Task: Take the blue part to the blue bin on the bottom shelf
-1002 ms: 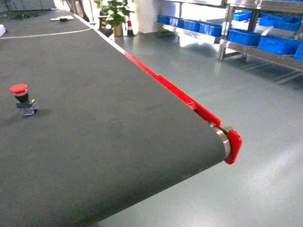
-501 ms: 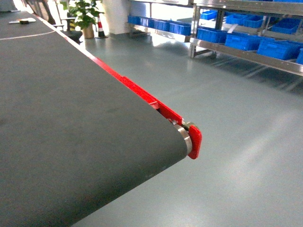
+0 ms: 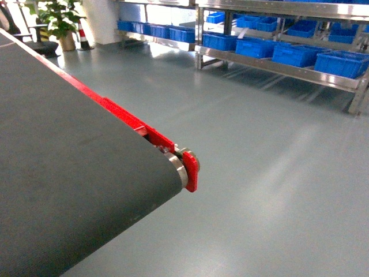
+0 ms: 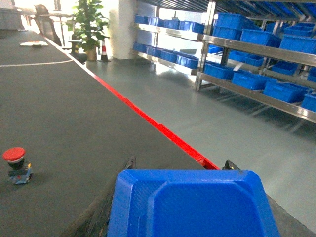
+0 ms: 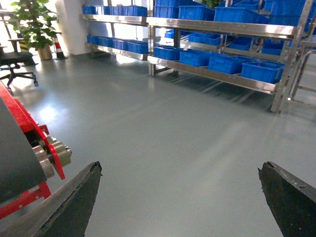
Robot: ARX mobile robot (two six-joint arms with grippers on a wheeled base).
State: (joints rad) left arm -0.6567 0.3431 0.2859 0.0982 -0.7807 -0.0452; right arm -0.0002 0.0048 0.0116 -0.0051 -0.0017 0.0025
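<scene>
Closest in, in the left wrist view, the left gripper [image 4: 178, 165] is clamped on the blue part [image 4: 190, 205]. The part is a bright moulded piece with a raised rim that fills the bottom of that view, with a dark fingertip showing at each upper corner. It hangs over the dark conveyor belt [image 4: 74, 113], near the belt's right edge. A red-capped push button [image 4: 16, 165] stands on the belt well to the left of the part.

In the right wrist view the right gripper [image 5: 178, 168] has its fingers [image 5: 74, 202] spread wide with nothing between them, and it hangs out over bare floor just past the belt.

The belt's long side is lined by a red guard [image 3: 124, 118]. This ends in a rounded red end cap [image 3: 190, 170] beside the steel end roller [image 3: 176, 167], where the belt curves down and stops.

Beyond that edge the grey-green floor [image 3: 259, 173] runs wide and open all the way to the racks.

Across the floor stand steel racks. The bottom shelf [image 3: 277, 66] carries a row of blue bins [image 3: 297, 53] side by side, with more on the level above. I cannot tell which bin is the one meant.

Farthest off, at the back left, are a potted plant [image 3: 57, 17], a traffic cone [image 3: 83, 36] and an office chair [image 5: 17, 61].
</scene>
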